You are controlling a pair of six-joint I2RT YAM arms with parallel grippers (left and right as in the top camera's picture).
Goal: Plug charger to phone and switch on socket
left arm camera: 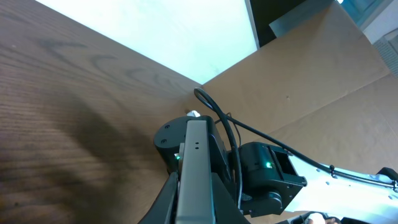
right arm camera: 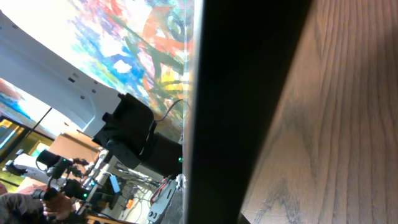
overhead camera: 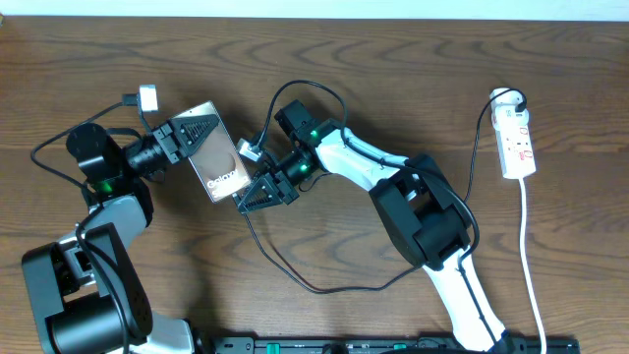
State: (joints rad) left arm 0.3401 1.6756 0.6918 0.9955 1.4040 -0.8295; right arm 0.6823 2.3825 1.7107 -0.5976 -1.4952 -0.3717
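On the wooden table (overhead camera: pixel 393 59) the step in hand is the plugging-in, and the switching has not begun. The left gripper (overhead camera: pixel 200 140) is clamped on one end of the phone (overhead camera: pixel 218 162), which the left wrist view shows edge-on between its fingers. The phone is a brownish slab with white "Galaxy" lettering, lying at a slant left of centre. The white socket (overhead camera: pixel 518 143) lies well apart at the far right, untouched. The right gripper (overhead camera: pixel 254 195), jaws together, sits at the phone's lower end, apparently pinching the plug end of the charger (overhead camera: pixel 295 280). This thin black cable trails in a loop toward the right arm, and its tip is hidden. The next move likely calls for lining the tip up squarely with the port and pushing in gently.
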